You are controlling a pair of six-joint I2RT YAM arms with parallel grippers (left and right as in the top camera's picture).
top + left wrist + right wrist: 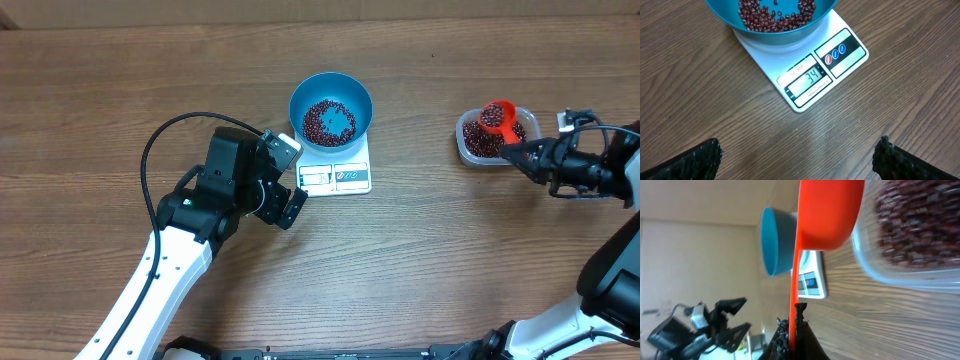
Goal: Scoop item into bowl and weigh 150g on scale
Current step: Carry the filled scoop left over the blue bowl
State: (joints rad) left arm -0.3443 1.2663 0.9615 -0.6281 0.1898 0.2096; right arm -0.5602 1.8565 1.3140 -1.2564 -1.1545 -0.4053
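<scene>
Left gripper (291,179), jaws wide apart and empty, sits just beside the scale (338,176) carrying the bowl (331,88) of beans (329,121); right gripper (524,153) is clamped on a red scoop (497,115) over a clear tub (468,142). Left wrist: scale shows 34. Right wrist: scoop handle is pinched tight, tub alongside.
</scene>
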